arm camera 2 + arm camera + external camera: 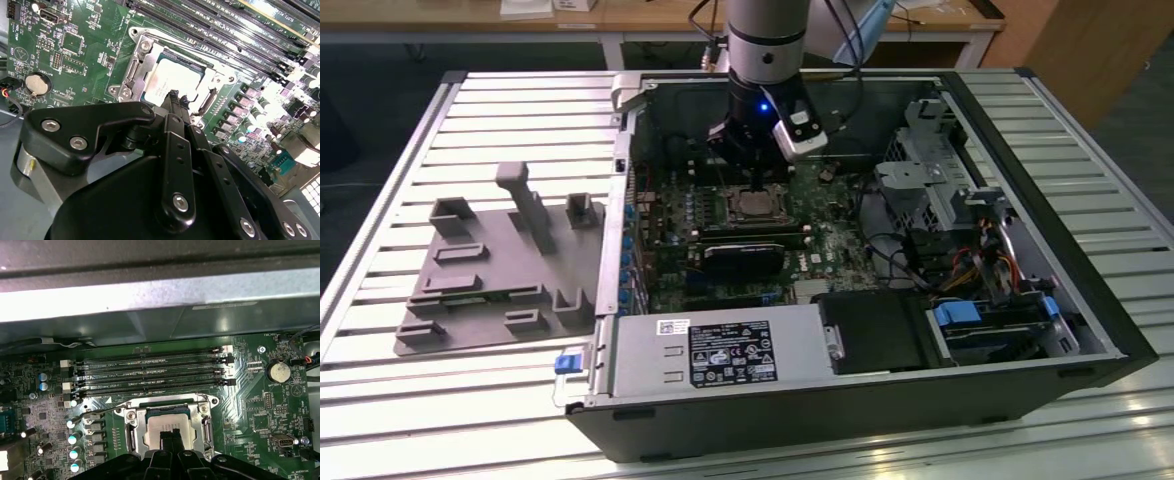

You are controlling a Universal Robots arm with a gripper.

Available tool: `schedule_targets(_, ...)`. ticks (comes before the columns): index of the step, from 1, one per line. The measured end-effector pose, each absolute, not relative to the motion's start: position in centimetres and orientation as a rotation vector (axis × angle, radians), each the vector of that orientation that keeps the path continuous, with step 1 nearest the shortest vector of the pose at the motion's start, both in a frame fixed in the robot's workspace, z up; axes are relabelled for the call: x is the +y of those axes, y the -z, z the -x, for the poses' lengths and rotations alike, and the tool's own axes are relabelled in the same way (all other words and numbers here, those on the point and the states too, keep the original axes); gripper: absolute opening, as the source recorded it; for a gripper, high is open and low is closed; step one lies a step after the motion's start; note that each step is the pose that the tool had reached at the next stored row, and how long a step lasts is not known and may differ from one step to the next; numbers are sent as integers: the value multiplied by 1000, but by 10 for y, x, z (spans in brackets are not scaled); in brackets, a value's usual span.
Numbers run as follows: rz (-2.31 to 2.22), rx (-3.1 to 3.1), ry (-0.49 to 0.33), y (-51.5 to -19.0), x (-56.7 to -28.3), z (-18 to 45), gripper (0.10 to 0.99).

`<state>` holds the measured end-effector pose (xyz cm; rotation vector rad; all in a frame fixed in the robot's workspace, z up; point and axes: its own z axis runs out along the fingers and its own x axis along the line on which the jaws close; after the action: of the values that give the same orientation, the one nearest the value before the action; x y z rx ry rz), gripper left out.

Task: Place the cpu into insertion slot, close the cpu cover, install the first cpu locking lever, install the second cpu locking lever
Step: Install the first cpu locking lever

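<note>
Find the cpu (170,75) lying flat in the insertion slot (136,36), silver top up, directly under the gripper (174,96). In both wrist views, see the 2 black fingers (165,440) pressed together with nothing between them, tips down over the chip's top, either touching it or just above; cannot tell which. Around the chip, note the cpu cover (135,432) lying down flat, with a square window framing the metal top beneath the fingertips. Beyond the fingertips in the first wrist view, see a bank of long black memory slots (150,375), and off to one side a round coin battery (278,371). In the exterior view, spot the gripper reaching straight down into the open computer case (1067,300), with a grey moulded fixture (480,290) well apart on the exterior view's left.
</note>
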<state>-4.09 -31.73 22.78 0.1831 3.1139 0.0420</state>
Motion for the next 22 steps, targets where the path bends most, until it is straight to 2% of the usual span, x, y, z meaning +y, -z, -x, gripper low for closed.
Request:
schedule_targets(11,-183,3114,-41,-229,-317,41,106)
schedule_targets(22,-183,3114,-42,-246,-317,41,106)
